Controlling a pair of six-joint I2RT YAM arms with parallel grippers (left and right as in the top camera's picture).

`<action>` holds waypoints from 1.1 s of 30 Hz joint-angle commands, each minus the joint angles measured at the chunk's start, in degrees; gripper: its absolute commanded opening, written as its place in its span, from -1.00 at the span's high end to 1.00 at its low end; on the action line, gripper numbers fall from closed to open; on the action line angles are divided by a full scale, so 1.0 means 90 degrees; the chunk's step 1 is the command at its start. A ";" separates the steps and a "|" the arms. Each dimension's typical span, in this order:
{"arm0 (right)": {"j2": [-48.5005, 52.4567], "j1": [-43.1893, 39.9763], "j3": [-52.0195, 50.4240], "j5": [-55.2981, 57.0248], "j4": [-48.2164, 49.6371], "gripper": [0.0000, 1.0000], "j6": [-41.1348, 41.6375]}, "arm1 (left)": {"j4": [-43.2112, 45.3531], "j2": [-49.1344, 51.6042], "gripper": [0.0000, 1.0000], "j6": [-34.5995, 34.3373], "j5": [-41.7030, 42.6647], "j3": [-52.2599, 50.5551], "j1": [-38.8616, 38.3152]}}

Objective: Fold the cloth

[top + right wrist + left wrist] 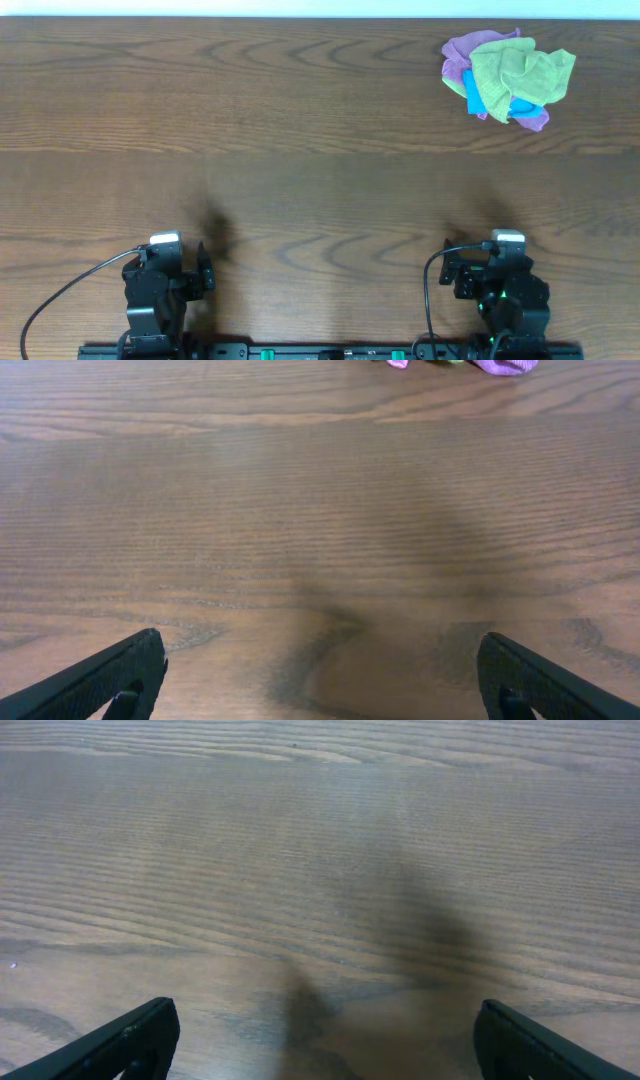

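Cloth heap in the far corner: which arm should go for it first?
Probably right. The cloth heap lies nearer the right arm, its edge visible in that wrist view; the left arm sits farther off.

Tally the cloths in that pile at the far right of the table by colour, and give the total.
purple cloth: 1
green cloth: 1
blue cloth: 1
Total: 3
The pile is crumpled, so each colour is counted as one cloth; pieces hidden underneath cannot be ruled out.
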 commanded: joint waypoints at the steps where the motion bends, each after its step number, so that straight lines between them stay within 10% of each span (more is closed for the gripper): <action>1: 0.0049 0.0061 0.0051 0.0063 -0.0010 -0.98 0.0301 | -0.0027 -0.0041 -0.90 -0.0090 -0.0041 -0.0056 0.0027; 21: 0.8058 -0.1090 0.7434 -0.0019 -0.1700 -0.98 0.0284 | -0.0027 -0.0041 -0.91 -0.0090 -0.0041 -0.0056 0.0027; 33: 1.1055 -0.1413 0.9471 -0.0614 -0.1078 -0.98 -0.0568 | -0.0029 -0.0041 -0.91 -0.0090 -0.0041 -0.0056 0.0027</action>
